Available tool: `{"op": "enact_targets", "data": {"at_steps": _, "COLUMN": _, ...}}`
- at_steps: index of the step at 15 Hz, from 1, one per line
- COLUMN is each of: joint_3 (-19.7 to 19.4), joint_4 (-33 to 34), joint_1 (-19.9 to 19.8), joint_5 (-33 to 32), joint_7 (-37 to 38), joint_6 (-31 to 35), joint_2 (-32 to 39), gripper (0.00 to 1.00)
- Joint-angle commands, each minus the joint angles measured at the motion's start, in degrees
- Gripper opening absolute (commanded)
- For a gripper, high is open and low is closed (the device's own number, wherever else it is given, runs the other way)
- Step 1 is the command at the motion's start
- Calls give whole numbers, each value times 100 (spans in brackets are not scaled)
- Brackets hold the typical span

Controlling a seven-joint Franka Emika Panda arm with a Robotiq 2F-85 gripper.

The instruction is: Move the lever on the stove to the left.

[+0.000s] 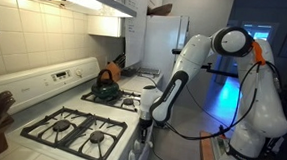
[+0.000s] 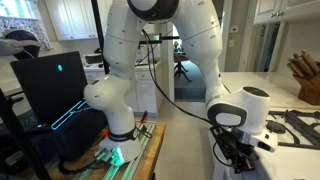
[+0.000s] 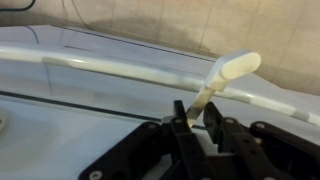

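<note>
Nearest the wrist camera, the end effector (image 3: 196, 113) holds its two black fingers (image 3: 180, 112) narrowly parted on either side of the pale stem of the lever (image 3: 232, 68). Whether they truly pinch it I cannot tell. The lever slants up to the right from the stove (image 3: 70, 115), its paddle tip beyond the fingers. Pushing left should go best low on the stem, steadily, following its arc.
</note>
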Motion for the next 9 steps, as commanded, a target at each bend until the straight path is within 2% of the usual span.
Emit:
{"op": "enact_targets", "data": {"at_steps": 1, "joint_3": 254, "joint_4": 248, "joint_1": 250, "joint_5": 85, "joint_7": 206, "joint_6": -484, "joint_2": 25, "gripper": 6}}
{"op": "enact_targets", "data": {"at_steps": 5, "joint_3": 287, "joint_4": 339, "joint_1": 243, "joint_5": 117, "joint_7": 211, "joint_6": -890, "joint_2": 47, "gripper": 6}}
{"op": "enact_targets", "data": {"at_steps": 9, "joint_3": 238, "joint_4": 228, "joint_1": 313, "joint_5": 90, "joint_7": 377, "joint_6": -678, "joint_2": 12, "gripper": 6}}
